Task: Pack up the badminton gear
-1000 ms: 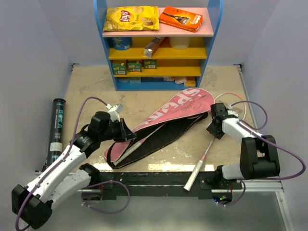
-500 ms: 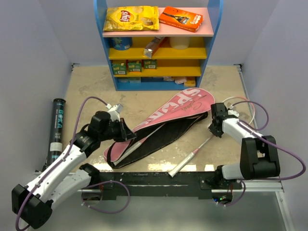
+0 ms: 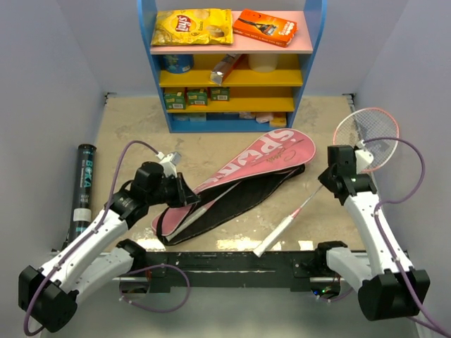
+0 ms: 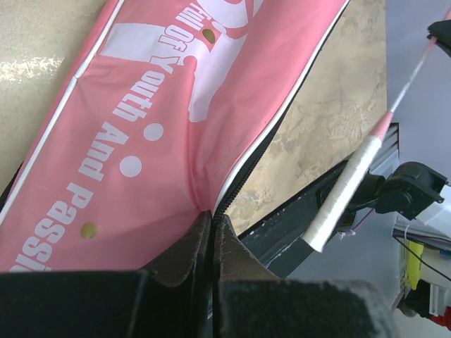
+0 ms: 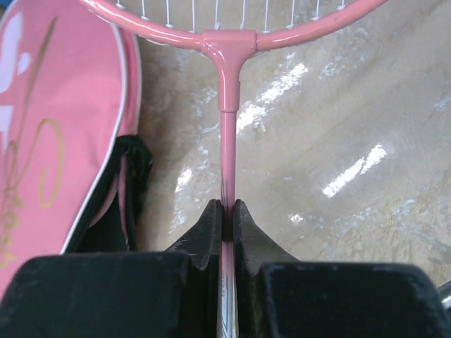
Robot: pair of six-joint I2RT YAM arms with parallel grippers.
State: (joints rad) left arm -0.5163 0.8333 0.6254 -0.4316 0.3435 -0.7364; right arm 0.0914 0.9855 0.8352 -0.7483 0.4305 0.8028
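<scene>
The pink bag (image 3: 261, 162) lettered SPORT lies unzipped across the middle of the table, its black lining showing. My left gripper (image 3: 184, 196) is shut on the bag's zip edge (image 4: 232, 176) near its narrow end. A white racket handle (image 3: 194, 215) pokes out of the bag there. My right gripper (image 3: 337, 179) is shut on the thin shaft of a pink racket (image 5: 227, 84), just below its head. That head (image 3: 366, 130) is raised at the back right; the white handle (image 3: 278, 236) points toward the near edge. A long black tube (image 3: 83, 186) lies at the far left.
A blue shelf unit (image 3: 232, 63) stands at the back, with a yellow crisp packet (image 3: 192, 27) and an orange box (image 3: 264, 27) on top. Walls close in on both sides. A black rail (image 3: 232, 264) runs along the near edge.
My right gripper has shut on the pink racket's shaft and swung right, lifting the head up at the back right. The handle shifted only a little left, by the near edge. The left arm stayed still.
</scene>
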